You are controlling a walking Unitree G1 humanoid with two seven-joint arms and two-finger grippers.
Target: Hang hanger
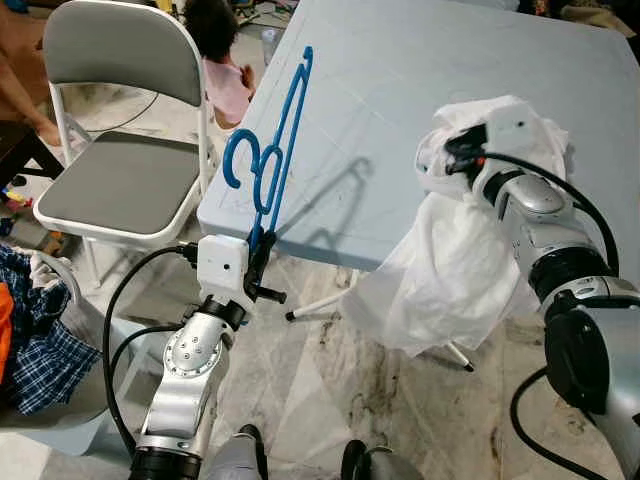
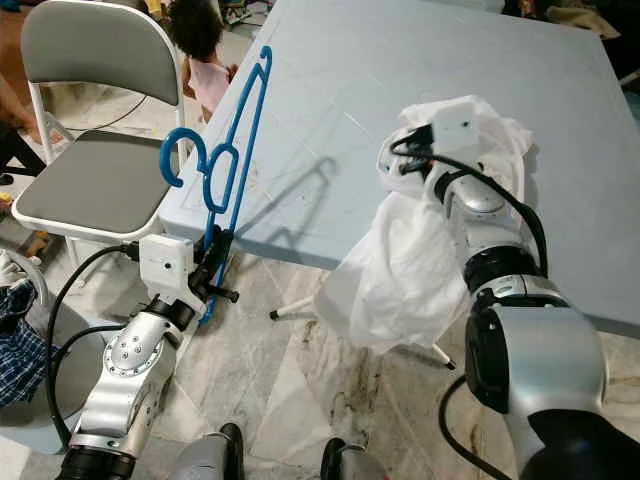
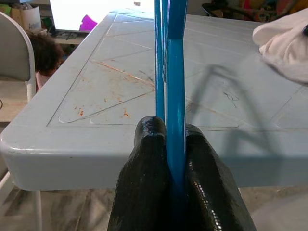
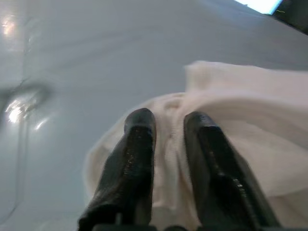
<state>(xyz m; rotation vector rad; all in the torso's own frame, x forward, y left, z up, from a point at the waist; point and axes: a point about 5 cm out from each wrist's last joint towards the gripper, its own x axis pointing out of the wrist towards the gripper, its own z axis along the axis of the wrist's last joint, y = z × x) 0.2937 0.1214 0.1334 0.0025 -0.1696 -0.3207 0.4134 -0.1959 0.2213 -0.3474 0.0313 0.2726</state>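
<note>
The left tool [image 1: 262, 250] is standing at the lower left of the head view, just off the near corner of the pale blue bench [image 1: 420, 120], and it is pinching the blue hanger [image 1: 268, 150] by its lower end. In the left wrist view the two black fingers [image 3: 144, 183] are pressing tight against the blue bar [image 3: 174, 96] from both sides. The hanger is rising upright from the grip, slanting up toward the top middle of the frame, its hook curling out to the left beside the bench edge.

At the right of the frame, the right tool [image 4: 168, 134] is reaching over the bench with a white garment [image 1: 450, 260] bunched around it. The cloth is lying partly on the bench top and partly spilling down over the near edge toward the marble floor [image 1: 350, 400]. In the right wrist view the fingers are sitting a little apart with a fold of white cloth caught between them.

A grey folding chair [image 1: 120, 180] is standing at the upper left, and a person [image 1: 220, 60] is sitting on the floor behind it.
</note>
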